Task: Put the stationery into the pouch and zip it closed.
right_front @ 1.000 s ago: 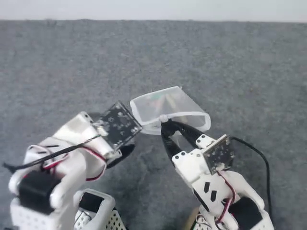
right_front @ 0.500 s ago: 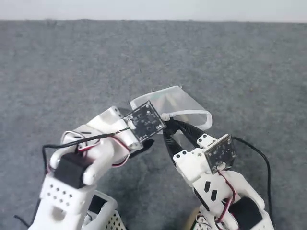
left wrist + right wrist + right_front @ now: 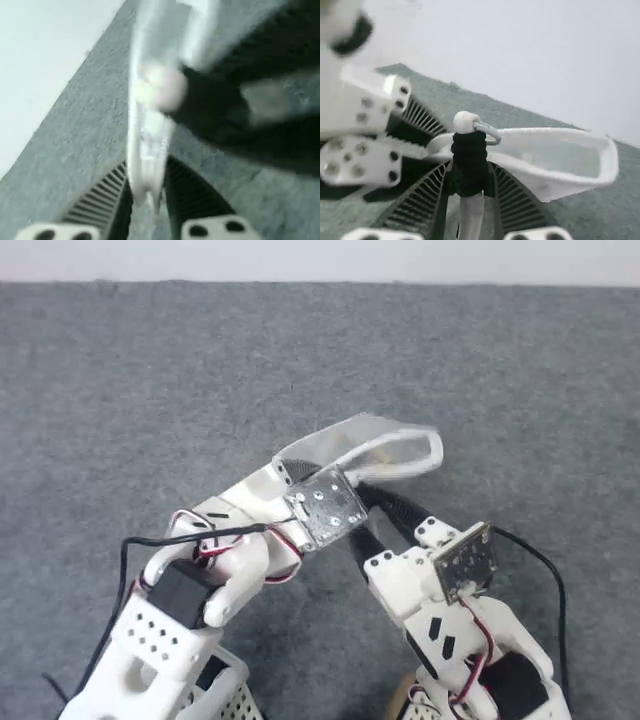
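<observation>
The pouch point(image 3: 385, 445) was held up between the 2 arms above the grey mat point(image 3: 150, 370), and its mouth gaped open on the side of the zipper pull point(image 3: 468, 160) away from the arms. Whether the stationery lay inside could not be told through the cloudy wall. The pull, a black tab with a white bead at its tip, stood at the near end of the pouch. The right gripper point(image 3: 470, 172) was clamped on the tab. Just beside it, the left gripper point(image 3: 147, 172) was closing on the thin near edge of the pouch.

The step in hand looked like securing the pouch for the zipping, not yet begun. To do it well, the left gripper should serve as an anchor only, pinching hard and not giving. The right should draw the pull straight along the zip line, away from that anchor and toward the open end. The pull should run low and level — any lift or sideways drag would likely twist the soft pouch, jam the slider, or tug the edge out of the anchoring grip.
</observation>
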{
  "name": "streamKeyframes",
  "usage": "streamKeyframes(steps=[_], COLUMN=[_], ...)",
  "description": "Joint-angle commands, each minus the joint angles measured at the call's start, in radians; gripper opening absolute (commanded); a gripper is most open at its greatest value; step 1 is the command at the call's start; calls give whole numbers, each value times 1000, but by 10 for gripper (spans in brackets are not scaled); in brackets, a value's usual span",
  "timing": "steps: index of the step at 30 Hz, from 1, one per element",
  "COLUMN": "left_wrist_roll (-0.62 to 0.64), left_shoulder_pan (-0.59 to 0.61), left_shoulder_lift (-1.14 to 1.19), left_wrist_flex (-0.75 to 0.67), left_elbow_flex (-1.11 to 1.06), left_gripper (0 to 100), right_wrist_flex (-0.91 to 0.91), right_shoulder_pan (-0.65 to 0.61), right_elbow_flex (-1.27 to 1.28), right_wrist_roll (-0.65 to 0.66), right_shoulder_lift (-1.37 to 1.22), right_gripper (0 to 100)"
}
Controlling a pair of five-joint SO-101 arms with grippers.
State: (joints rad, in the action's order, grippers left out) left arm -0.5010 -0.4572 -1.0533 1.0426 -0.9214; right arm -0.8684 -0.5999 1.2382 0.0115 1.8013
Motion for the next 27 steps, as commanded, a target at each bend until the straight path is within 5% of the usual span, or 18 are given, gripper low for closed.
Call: streamKeyframes(steps=[1,7,27], left_wrist_roll=[34,140,167], left_shoulder_pan=[-12,-8,-8], left_shoulder_lift=[-18,-20,-20], left_wrist_flex=[-89,-135,-115], left_elbow_flex=[-44,-84,-84], left_gripper=[10,9,9], right_wrist_flex=[134,309,348], right_shoulder_pan=[84,117,228], right_elbow_flex=[18,110,104], right_wrist_roll=[-11,-11,-8], right_shoulder_lift=[15,7,4], right_gripper=[6,6,6])
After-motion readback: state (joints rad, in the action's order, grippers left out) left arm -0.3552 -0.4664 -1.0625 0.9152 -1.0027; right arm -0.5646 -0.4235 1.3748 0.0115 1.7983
